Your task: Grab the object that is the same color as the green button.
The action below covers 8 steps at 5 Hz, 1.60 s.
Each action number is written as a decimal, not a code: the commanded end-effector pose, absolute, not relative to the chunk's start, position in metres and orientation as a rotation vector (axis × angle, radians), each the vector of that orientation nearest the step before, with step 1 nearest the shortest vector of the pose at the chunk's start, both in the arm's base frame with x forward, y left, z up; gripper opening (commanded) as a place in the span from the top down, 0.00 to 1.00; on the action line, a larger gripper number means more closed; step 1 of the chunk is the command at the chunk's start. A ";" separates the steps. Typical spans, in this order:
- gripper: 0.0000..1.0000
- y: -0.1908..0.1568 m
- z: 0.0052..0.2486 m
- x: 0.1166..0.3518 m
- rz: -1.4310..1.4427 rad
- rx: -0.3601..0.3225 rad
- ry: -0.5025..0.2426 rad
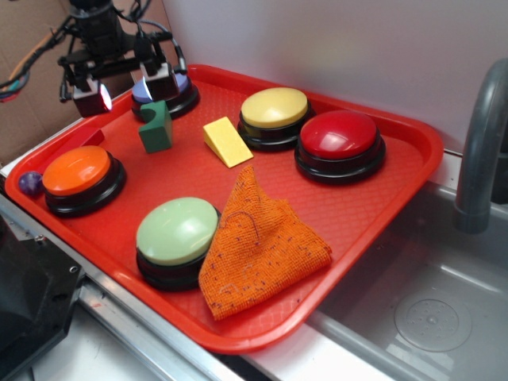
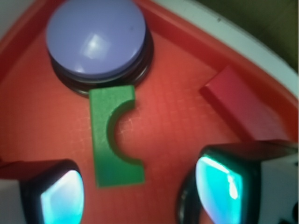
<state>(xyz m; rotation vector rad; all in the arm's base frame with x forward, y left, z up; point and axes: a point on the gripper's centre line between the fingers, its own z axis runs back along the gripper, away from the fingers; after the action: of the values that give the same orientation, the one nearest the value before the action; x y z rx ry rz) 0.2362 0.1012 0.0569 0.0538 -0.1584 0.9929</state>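
The object, a small dark green block (image 1: 156, 127) with a curved notch, stands on the red tray (image 1: 397, 171) in front of the blue button (image 1: 171, 87). The wrist view shows the same green block (image 2: 108, 140) from above, notch facing right, just ahead of and between my fingers. My gripper (image 1: 127, 87) hangs open above the tray's back left, above the block and not touching it; in the wrist view the gripper (image 2: 140, 193) has nothing between its lit pads. The pale green button (image 1: 176, 230) sits at the tray's front.
Yellow button (image 1: 275, 107), red button (image 1: 340, 135) and orange button (image 1: 77, 171) stand on the tray. A yellow wedge (image 1: 227, 141), an orange cloth (image 1: 258, 242), a purple ball (image 1: 31, 183) and a red block (image 2: 240, 107) lie there too. A sink (image 1: 429, 309) and faucet (image 1: 480, 135) are at right.
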 end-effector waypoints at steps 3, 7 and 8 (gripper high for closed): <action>0.00 0.110 0.029 0.267 0.988 0.031 -0.200; 1.00 0.110 0.085 0.244 0.812 0.021 -0.175; 1.00 0.102 0.112 0.235 0.664 0.012 -0.159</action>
<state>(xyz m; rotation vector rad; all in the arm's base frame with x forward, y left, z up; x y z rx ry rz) 0.2300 0.0904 0.0978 -0.0022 -0.0893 0.6567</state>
